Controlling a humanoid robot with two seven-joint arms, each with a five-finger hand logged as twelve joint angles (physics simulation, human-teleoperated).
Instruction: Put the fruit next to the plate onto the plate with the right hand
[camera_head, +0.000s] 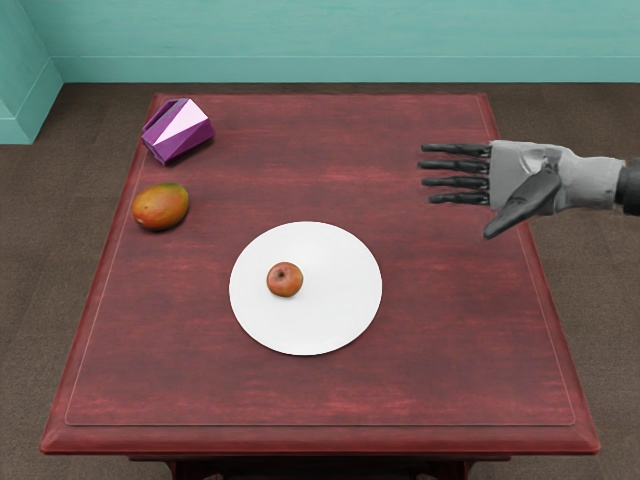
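A small reddish apple (285, 279) lies on the white plate (340, 310), a little left of its middle. A mango (160, 206), orange and green, rests on the table well to the left of the plate. My right hand (470, 185) hovers over the table's right side, fingers straight and spread, pointing left, holding nothing. It is far from both fruits. No left arm shows.
A purple faceted box (177, 130) sits at the back left corner of the red-brown table (450, 360). The table's edges drop off to a dark floor on all sides.
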